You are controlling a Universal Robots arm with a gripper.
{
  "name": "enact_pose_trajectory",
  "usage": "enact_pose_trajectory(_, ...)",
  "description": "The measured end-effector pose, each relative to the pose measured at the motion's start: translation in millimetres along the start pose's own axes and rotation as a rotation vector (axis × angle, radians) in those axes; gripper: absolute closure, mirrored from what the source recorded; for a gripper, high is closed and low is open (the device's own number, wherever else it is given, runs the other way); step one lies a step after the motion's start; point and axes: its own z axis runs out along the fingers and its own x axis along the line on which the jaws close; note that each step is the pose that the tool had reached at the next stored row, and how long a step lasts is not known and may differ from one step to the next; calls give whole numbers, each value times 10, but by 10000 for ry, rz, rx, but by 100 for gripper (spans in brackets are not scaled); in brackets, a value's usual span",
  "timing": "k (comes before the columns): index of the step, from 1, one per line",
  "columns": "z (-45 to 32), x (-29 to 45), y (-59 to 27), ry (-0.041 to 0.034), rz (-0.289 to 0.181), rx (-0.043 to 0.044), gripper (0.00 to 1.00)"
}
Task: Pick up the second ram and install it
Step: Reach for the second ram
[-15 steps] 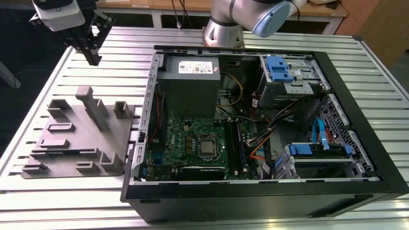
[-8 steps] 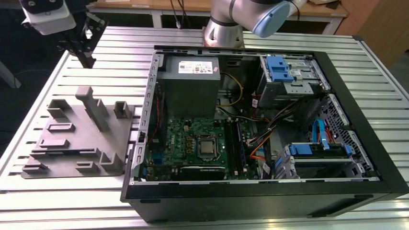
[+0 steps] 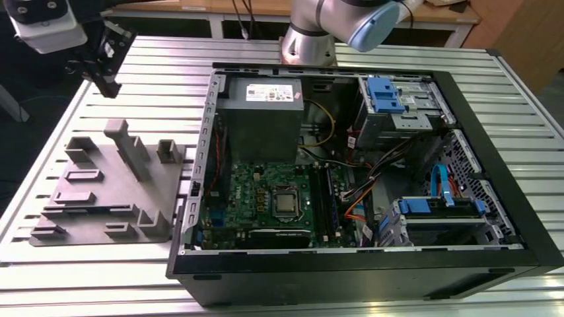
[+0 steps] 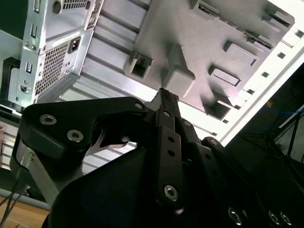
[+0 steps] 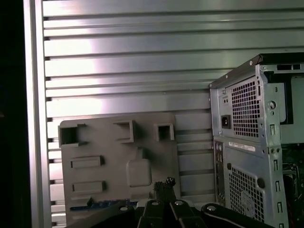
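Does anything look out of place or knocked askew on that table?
Nothing stands out. The open computer case lies flat on the slatted table, the grey fixture block level beside it, nothing spilled or tipped.

Silver arm [image 3: 308,36] with pale blue joint cap [image 3: 374,23]; black tool [image 4: 165,95] studded with silver screws [image 4: 171,191].

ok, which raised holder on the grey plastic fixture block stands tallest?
The narrow upright fin near the middle of the grey plastic fixture block; the other holders around it are low, squat frames and blocks.
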Motion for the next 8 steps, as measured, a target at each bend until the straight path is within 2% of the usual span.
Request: enact_pose_trajectory(8, 0, 134, -72, 0, 0, 0, 93)
